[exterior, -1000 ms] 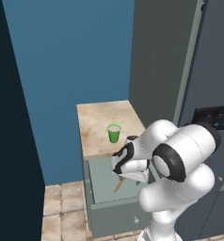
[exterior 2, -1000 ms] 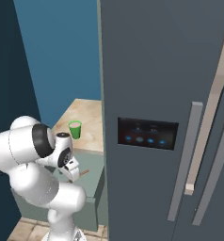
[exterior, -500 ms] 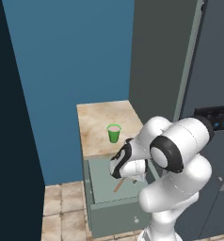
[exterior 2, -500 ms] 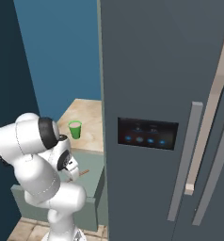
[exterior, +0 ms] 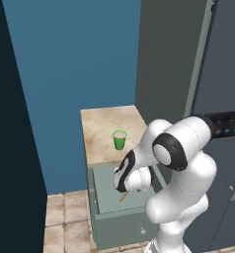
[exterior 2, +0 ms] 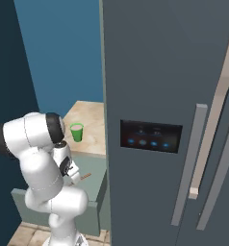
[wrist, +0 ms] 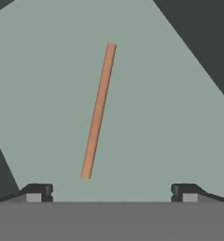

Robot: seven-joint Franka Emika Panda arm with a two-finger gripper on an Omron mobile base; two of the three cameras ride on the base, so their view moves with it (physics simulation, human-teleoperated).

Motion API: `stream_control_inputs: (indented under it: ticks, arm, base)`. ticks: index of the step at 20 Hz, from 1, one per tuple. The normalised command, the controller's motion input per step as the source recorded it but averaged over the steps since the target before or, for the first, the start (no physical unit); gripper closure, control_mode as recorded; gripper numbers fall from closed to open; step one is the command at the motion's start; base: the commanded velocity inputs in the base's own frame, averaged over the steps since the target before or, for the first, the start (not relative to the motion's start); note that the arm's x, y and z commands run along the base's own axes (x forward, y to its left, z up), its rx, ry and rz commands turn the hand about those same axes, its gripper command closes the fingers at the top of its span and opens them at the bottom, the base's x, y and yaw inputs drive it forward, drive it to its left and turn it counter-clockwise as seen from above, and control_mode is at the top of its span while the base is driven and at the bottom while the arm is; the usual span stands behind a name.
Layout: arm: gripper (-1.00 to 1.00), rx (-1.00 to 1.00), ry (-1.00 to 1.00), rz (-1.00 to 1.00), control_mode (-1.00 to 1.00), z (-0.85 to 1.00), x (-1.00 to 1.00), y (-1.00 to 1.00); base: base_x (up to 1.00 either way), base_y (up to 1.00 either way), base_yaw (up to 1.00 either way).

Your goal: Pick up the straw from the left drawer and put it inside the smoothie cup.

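A: Hanging over the left drawer (exterior: 117, 225) with the gripper (wrist: 111, 193) spread as wide as it goes, nothing in it. Pointed down at the drawer floor, fingertips (wrist: 37, 192) apart on either side of the near end of the straw (wrist: 99, 111). Not touching it yet.

B: Where exactly in the drawer?

A: Flat on the drawer floor, roughly mid-floor, clear of the walls and corners (in the hand view, running away from the fingertips and leaning slightly). Thin, straight, orange-brown, same width end to end, no bend.

B: Risks from here?

A: Plenty, probably. Skinny round stick on a flat bottom, so likely to roll or skate off if one finger lands first. Also lined up near one end rather than the middle, so could pivot and droop once lifted. Too low a descent means jamming the tips into the floor.

B: And the cup?

A: Further back, the smoothie cup (exterior: 119, 140) upright on the counter (exterior: 97, 128) near its front edge, behind the drawer. Small green thing, pale rim, pinkish fill. Narrow mouth, easy to miss or knock over with a tilted straw.
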Motion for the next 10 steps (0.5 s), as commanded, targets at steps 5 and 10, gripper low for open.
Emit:
stream_control_inputs:
  ticks: [5, 10]
  arm:
    - [-1.00, 0.00, 0.00, 0.00, -1.00, -0.35, 0.00, 0.00]
    - [-1.00, 0.00, 0.00, 0.00, -1.00, -0.24, 0.00, 0.00]
  base:
    - [0.00, 0.00, 0.00]
    - [0.00, 0.00, 0.00]
